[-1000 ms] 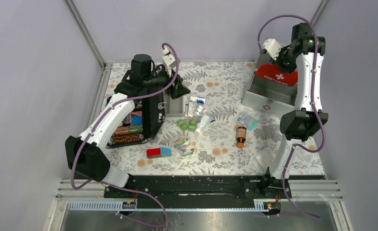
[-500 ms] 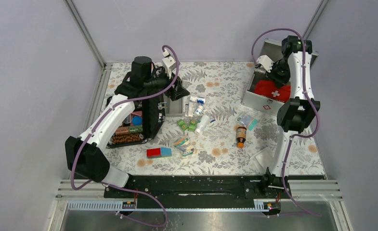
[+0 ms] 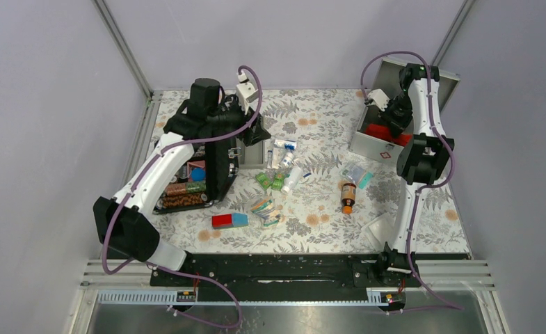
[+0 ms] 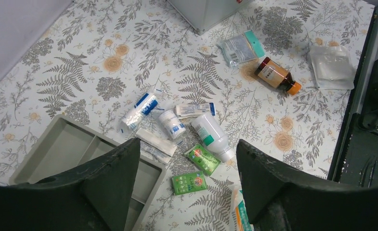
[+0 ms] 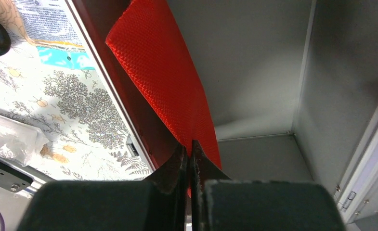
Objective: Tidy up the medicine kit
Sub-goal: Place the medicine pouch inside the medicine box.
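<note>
The medicine kit [image 3: 374,145], a grey metal box, stands open at the back right with its lid [image 3: 433,78] tipped back. My right gripper [image 3: 393,111] reaches down into it, shut on an edge of a soft red pouch [image 3: 380,131]. In the right wrist view the closed gripper [image 5: 191,144] pinches the red pouch [image 5: 162,72] against the kit's bare grey inside [image 5: 259,57]. My left gripper [image 3: 257,132] hovers open and empty over a grey divided tray [image 3: 254,153]. Its own view shows the gripper [image 4: 187,159] above green sachets [image 4: 202,159].
A black case [image 3: 200,174] with colourful contents lies open at the left. Scattered on the floral cloth are a bandage roll [image 4: 139,107], a white bottle [image 4: 211,136], a brown bottle [image 3: 348,195], a red-and-blue box [image 3: 229,220], a plastic packet [image 4: 240,48] and a clear bag [image 4: 331,67].
My right gripper has come down and toward the near side, carrying the red pouch from flat over the kit to tilted inside it. The left arm has barely moved.
</note>
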You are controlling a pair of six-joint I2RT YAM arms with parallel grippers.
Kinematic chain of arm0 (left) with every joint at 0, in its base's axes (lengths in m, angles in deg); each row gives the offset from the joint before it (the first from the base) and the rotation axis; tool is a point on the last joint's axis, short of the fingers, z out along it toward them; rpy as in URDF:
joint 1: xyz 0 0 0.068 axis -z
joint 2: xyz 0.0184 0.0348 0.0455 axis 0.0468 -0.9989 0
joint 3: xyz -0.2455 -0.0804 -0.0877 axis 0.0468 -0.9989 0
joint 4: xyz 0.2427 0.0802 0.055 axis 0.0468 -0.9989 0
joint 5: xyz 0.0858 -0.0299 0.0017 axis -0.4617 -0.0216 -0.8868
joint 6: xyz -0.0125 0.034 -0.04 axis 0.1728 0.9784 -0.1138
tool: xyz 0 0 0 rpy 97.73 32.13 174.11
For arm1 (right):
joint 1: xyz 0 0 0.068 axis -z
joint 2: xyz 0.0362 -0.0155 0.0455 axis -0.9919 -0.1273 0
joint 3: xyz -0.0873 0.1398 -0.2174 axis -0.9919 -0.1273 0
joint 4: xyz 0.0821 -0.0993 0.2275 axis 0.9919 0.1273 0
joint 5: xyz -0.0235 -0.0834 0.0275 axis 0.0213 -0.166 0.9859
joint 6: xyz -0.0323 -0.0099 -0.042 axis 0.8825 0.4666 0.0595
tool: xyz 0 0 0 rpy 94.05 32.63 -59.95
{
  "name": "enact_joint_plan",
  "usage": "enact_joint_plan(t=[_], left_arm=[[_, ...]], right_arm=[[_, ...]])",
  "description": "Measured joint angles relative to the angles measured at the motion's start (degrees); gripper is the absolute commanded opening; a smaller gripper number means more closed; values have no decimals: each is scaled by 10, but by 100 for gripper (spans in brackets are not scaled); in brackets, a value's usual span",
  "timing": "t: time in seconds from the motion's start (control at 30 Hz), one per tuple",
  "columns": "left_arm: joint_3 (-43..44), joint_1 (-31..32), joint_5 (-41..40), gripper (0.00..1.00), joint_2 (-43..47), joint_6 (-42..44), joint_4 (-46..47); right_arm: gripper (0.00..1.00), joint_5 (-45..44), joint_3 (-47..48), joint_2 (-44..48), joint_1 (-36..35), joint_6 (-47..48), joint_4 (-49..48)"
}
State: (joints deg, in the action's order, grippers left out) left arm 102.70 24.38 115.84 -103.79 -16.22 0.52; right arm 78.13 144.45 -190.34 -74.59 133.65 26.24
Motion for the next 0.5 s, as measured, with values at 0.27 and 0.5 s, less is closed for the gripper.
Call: enact_joint_plan(t=[0.27, 0.5], left_arm=[[11, 0, -5, 72, -9, 9, -14], [11, 0, -11, 72, -12, 17, -17]], right_arm=[[0, -30, 0, -12, 5, -9, -1], [0, -68, 0, -14, 7, -10, -9]])
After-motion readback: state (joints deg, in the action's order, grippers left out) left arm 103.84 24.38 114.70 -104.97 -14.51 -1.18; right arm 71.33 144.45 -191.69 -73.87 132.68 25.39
